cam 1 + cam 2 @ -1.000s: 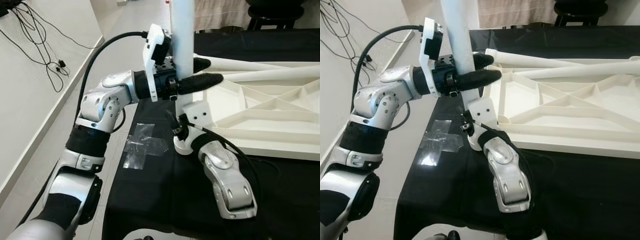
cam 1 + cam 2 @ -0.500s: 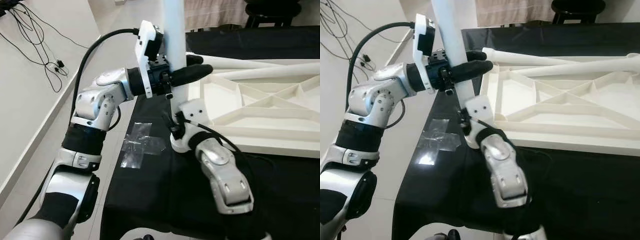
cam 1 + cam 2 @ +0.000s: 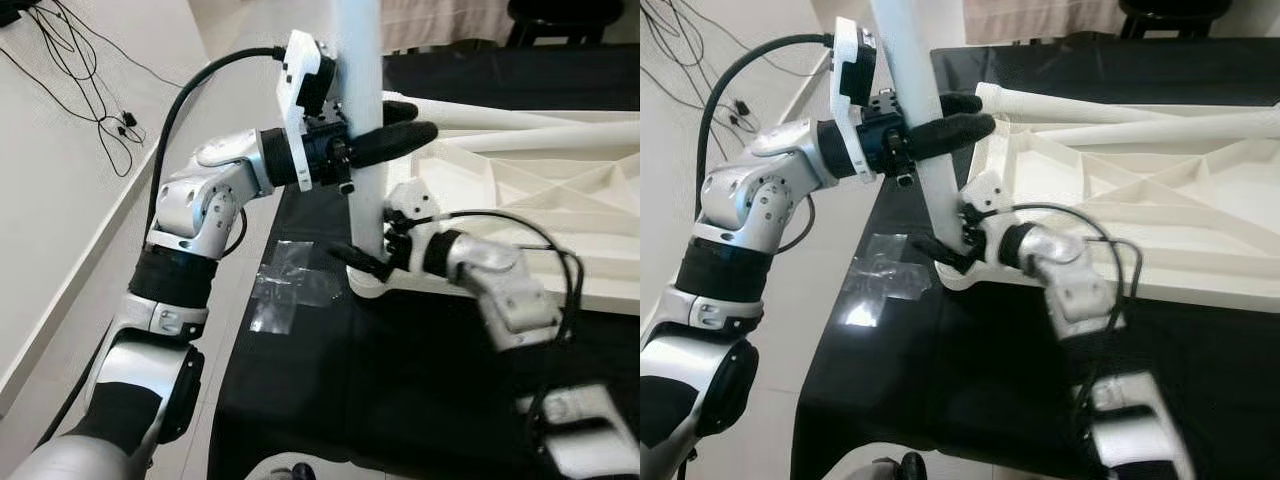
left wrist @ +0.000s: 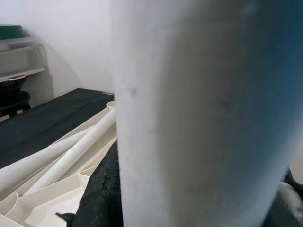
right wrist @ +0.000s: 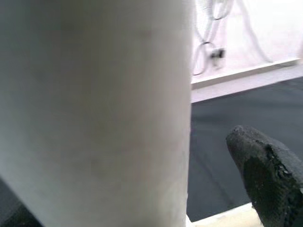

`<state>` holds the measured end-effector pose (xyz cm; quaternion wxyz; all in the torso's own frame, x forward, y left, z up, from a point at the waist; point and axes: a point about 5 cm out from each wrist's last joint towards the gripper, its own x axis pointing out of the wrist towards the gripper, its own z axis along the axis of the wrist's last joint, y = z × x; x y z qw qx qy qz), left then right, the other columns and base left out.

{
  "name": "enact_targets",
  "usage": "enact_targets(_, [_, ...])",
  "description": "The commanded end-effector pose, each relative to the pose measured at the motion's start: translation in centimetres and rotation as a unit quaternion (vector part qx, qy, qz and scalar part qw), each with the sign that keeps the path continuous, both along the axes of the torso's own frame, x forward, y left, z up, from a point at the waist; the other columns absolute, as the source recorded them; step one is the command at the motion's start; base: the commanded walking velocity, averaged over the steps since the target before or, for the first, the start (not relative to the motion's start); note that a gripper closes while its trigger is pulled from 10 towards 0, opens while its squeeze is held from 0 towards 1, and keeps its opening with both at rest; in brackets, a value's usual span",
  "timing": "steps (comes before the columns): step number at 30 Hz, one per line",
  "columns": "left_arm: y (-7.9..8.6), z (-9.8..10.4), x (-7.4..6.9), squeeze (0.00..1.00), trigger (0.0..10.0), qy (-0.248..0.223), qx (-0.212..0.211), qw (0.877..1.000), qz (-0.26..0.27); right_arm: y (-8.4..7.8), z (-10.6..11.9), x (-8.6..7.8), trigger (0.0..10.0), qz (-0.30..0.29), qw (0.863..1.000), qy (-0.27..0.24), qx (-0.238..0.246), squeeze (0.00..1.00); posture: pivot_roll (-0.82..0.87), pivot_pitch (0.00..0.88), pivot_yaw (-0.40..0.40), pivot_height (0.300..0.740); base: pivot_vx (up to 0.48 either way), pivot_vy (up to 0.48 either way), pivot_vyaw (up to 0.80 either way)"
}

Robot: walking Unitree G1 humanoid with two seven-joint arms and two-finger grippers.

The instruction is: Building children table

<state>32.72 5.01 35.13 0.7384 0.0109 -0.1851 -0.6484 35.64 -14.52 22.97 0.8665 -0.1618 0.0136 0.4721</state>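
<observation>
Black cloth (image 3: 400,400) covers the work surface, with pale floor and a trailing bundle of cables (image 3: 70,90) off to the left. Lying on the cloth is the white table top (image 3: 520,200), flipped underside up so its ribbed frame and corner sockets face the ceiling; this orientation is presumably chosen so legs can be pushed in from above. Two loose table legs (image 3: 520,125) rest across its far edge, well apart from the working corner. A third, the upright leg (image 3: 362,120), stands nearly vertical at the near left corner socket (image 3: 375,282), its foot seated in or on the socket; how deep it sits I cannot tell. The left gripper (image 3: 400,130) is clamped around this leg about midway up, one black finger on each side, most likely to keep it plumb. The right gripper (image 3: 365,262) is low, at the base of the leg just above the socket, one finger reaching past the near left side; the right wrist camera has the leg filling the space beside one fingertip (image 5: 267,175), so it appears to be open around the leg, probably to steer the foot into the socket. Judgement: insertion step under way, two legs remaining here.
</observation>
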Motion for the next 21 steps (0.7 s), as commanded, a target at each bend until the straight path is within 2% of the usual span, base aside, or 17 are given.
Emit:
enact_targets(1, [-1.0, -0.7, -1.1, 0.0, 0.0, 0.01, 0.014, 0.998, -0.064, -0.6, 0.2, 0.2, 10.0, 0.008, 1.0, 0.005, 0.005, 0.0, 0.08, 0.202, 0.136, 0.74, 0.0, 0.0, 0.0])
enact_targets(4, [-1.1, -0.7, -1.1, 0.0, 0.0, 0.01, 0.014, 0.998, -0.064, -0.5, 0.6, 0.2, 10.0, 0.035, 0.999, 0.014, 0.021, 0.0, 0.09, 0.205, 0.135, 0.74, 0.0, 0.0, 0.0])
enact_targets(6, [-1.0, -0.8, -1.0, 0.0, 0.0, 0.01, 0.014, 0.998, -0.064, -0.5, 1.1, 0.3, 10.0, 0.068, 0.996, 0.026, 0.048, 0.0, 0.09, 0.206, 0.137, 0.74, 0.0, 0.0, 0.0])
enact_targets(7, [-1.0, -0.8, -1.0, 0.0, 0.0, 0.01, 0.014, 0.998, -0.064, -0.5, 1.3, 0.3, 4.8, 0.084, 0.994, 0.027, 0.056, 0.0, 0.09, 0.207, 0.134, 0.74, 0.0, 0.0, 0.0])
enact_targets(8, [-1.0, -0.8, -1.0, 0.0, 0.0, 0.01, 0.014, 0.998, -0.064, -0.5, 1.3, 0.3, 4.8, 0.084, 0.994, 0.027, 0.056, 0.0, 0.09, 0.207, 0.134, 0.74, 0.0, 0.0, 0.0])
enact_targets(9, [-1.0, -0.9, -1.0, 0.0, 0.0, 0.01, 0.014, 0.998, -0.064, -0.5, 1.4, 0.4, 0.0, 0.094, 0.993, 0.027, 0.059, 0.0, 0.09, 0.207, 0.134, 0.74, 0.0, 0.0, 0.0])
enact_targets(21, [-1.1, -1.0, -1.1, 0.0, 0.0, 0.009, 0.016, 0.998, -0.065, -0.5, 0.9, 0.8, 0.0, 0.126, 0.99, 0.028, 0.059, 0.0, 0.08, 0.21, 0.135, 0.74, 0.0, 0.0, 0.0])
